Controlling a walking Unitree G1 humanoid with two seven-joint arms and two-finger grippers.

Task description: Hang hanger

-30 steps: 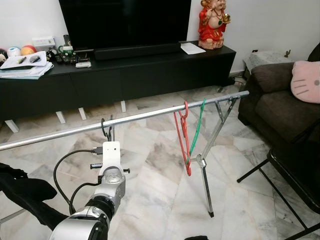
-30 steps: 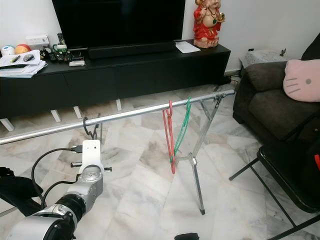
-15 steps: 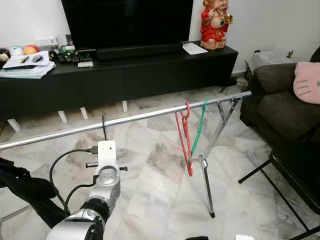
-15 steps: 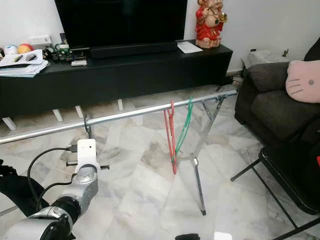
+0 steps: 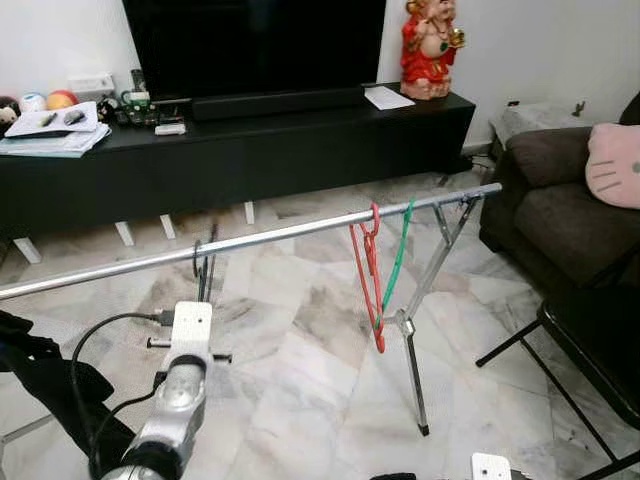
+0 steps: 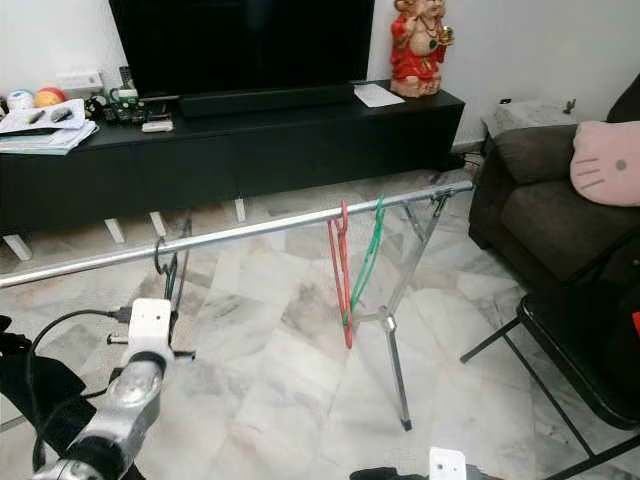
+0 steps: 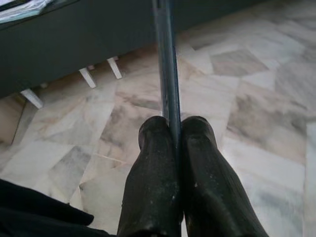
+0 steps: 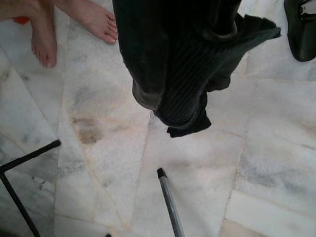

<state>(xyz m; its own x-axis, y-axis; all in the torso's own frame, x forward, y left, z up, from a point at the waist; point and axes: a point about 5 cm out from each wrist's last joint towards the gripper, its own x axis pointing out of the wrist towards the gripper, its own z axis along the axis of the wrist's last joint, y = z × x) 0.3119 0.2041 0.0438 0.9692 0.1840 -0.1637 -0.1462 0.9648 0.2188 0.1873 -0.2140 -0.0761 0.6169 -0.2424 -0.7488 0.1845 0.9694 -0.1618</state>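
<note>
A long silver rail [image 5: 300, 232] crosses the room on a folding stand. On its right part hang a red hanger [image 5: 368, 280] and a green hanger [image 5: 398, 258]. A black hanger's hook [image 5: 197, 259] sits over the rail at the left. My left arm reaches up below it. In the left wrist view my left gripper [image 7: 174, 129] is shut on the thin dark hanger [image 7: 165, 59]. My right arm stays low, its wrist mount [image 5: 490, 467] at the bottom edge. The right gripper [image 8: 165, 106] points at the floor with fingers apart, black cloth [image 8: 247, 29] between them.
A black TV console [image 5: 250, 150] with a red statue [image 5: 430, 45] lines the far wall. A dark sofa with a pink cushion [image 5: 612, 160] and a black folding chair [image 5: 590, 340] stand right. Black clothing [image 5: 40, 370] lies left. A person's bare feet [image 8: 44, 29] are near.
My left arm has shifted left, and the black hook has slid a little left along the rail. The right wrist mount has risen into the bottom edge.
</note>
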